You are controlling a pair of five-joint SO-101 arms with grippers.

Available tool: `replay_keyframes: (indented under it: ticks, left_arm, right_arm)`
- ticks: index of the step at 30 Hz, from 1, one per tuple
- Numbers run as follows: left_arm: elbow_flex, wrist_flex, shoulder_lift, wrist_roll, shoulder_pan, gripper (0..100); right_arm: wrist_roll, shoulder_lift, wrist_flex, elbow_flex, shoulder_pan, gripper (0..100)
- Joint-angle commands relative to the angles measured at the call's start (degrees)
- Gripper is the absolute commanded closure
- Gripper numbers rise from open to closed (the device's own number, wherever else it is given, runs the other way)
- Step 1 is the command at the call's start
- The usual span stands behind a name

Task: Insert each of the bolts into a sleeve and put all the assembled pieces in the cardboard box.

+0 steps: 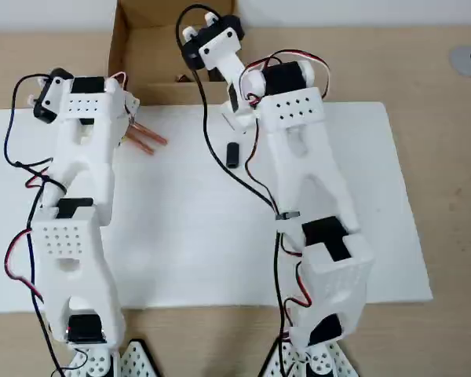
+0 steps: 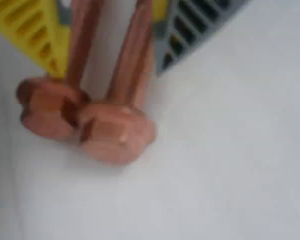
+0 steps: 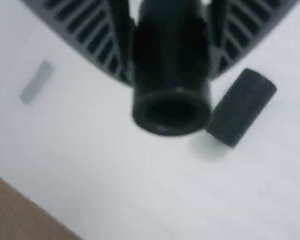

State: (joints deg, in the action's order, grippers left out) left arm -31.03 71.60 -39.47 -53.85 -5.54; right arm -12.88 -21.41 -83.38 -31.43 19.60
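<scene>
The left hand (image 2: 110, 67) is pressed onto two copper bolts (image 2: 115, 100), pinching their shanks side by side between its yellow finger (image 2: 35, 35) and grey finger (image 2: 195, 30). The hex heads stick out past the fingertips and rest on the white sheet (image 2: 230, 165). From above, they point out from under that hand towards the middle of the sheet.

The right hand (image 3: 170, 75) is clamped on a black sleeve (image 3: 171, 107), whose open end faces the wrist camera, low over the sheet. A second sleeve (image 3: 240, 107) lies flat just beside it, apart from the fingers; from above it sits on the sheet beside the right arm's cable. A small grey strip (image 3: 36, 81) lies farther off.

The cardboard box (image 1: 119, 47) stands on the bench (image 1: 424, 71) at the sheet's far edge, between the two hands. The right arm covers part of its opening, and I cannot tell what is in it.
</scene>
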Motion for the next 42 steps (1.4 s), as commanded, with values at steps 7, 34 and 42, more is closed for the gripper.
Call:
replay_keyframes:
  ticks: [7, 34, 42]
  left_arm:
    - [-3.1, 1.2, -2.8, 2.5, -4.7, 87]
    - [-34.5, 25.5, -0.2, 28.8, 3.6, 99]
    - [-52.8, 29.0, 17.2, 38.7, 11.6, 99]
  right_arm:
    - [-0.3, 0.4, 1.3, -3.1, 0.5, 98.7]
    - [-0.2, 1.0, -0.1, -3.8, 0.4, 98.7]
    - [0.2, 12.8, -9.1, -9.4, -1.5, 98.7]
